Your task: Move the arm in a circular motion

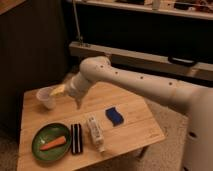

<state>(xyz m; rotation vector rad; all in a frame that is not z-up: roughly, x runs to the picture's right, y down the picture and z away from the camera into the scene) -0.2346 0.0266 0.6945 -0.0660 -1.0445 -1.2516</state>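
My large glossy white arm with small dark holes comes in from the lower right and bends over the wooden table. It tapers to the gripper, which hangs over the table's far left part, just right of a clear plastic cup. The gripper is above the table top and holds a pale yellowish thing.
On the table lie a green plate with a carrot, a dark striped bar, a white tube and a blue sponge. A metal rail and a dark wall stand behind the table.
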